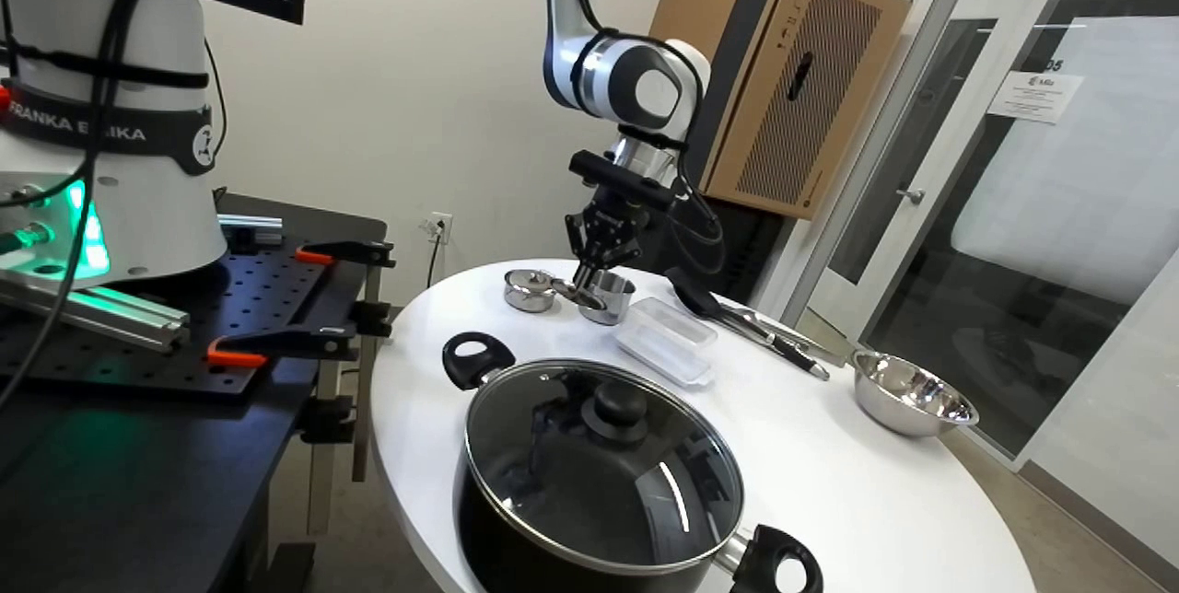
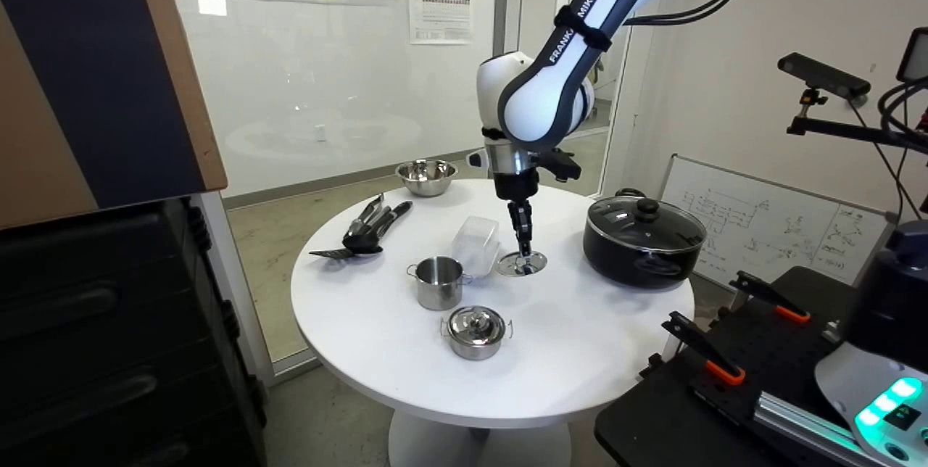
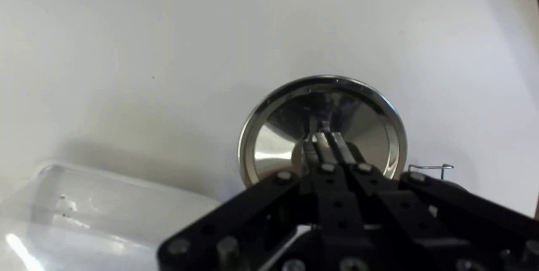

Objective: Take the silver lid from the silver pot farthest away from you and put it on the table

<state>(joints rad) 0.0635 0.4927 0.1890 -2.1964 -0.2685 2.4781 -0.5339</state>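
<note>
The silver lid [image 2: 510,265] is a small round shiny disc; it also shows in the wrist view [image 3: 271,147] and tilted in an exterior view [image 1: 577,296]. My gripper [image 2: 525,252] points down with its fingers close together at the lid's centre, shut on its knob, which the fingers mostly hide. The lid appears held a little above the white table [image 2: 580,344]. An open silver pot [image 2: 438,294] stands beside it without a lid; in an exterior view the lid partly covers that pot [image 1: 615,298]. Another silver pot [image 2: 475,348] wears its own lid.
A clear plastic container [image 2: 475,246] lies close to the held lid. A big black pot [image 2: 638,257] with a glass lid stands at the other side. Black utensils [image 2: 366,235] and a steel bowl [image 2: 428,180] are farther off. A wire handle [image 3: 431,167] shows in the wrist view.
</note>
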